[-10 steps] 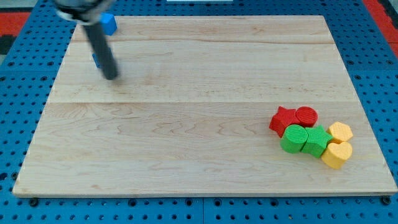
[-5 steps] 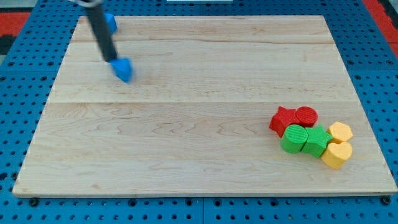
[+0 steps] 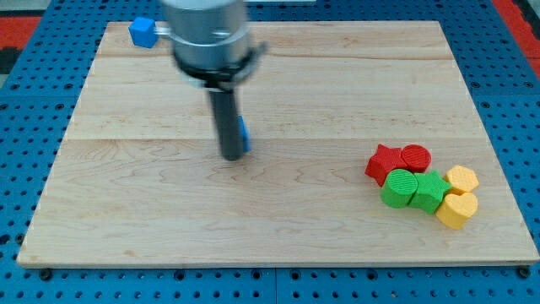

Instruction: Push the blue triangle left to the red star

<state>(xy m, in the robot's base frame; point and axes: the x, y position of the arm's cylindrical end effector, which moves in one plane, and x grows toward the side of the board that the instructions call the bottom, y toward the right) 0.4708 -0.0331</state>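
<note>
The blue triangle (image 3: 243, 133) shows only as a thin sliver of blue at the view's right edge of my rod, near the middle of the wooden board (image 3: 278, 219) and a little toward the view's left; the rod hides most of it, so its shape cannot be made out from this angle. Eight blocks are on the board: two blue, two red, two green, two yellow. The second blue one, a blue cube (image 3: 143, 31), sits alone at the board's top corner on the view's left. The other six crowd together at the view's right: the red star (image 3: 385, 162) touching a red round block (image 3: 415, 157), below them a green round block (image 3: 398, 188) beside a green block (image 3: 431, 191) of unclear shape, and at the far right a yellow block (image 3: 461, 179) above a yellow heart (image 3: 457, 209). My tip (image 3: 231, 155) rests on the board just beside the blue sliver, on its left and slightly lower in the view; whether it touches the block I cannot tell. It is a bare rod, grasping nothing. The red star lies well apart from the triangle, toward the view's right. The board is pale, planked wood, laid on a blue perforated table (image 3: 25, 135), with red showing at the view's top corners.
</note>
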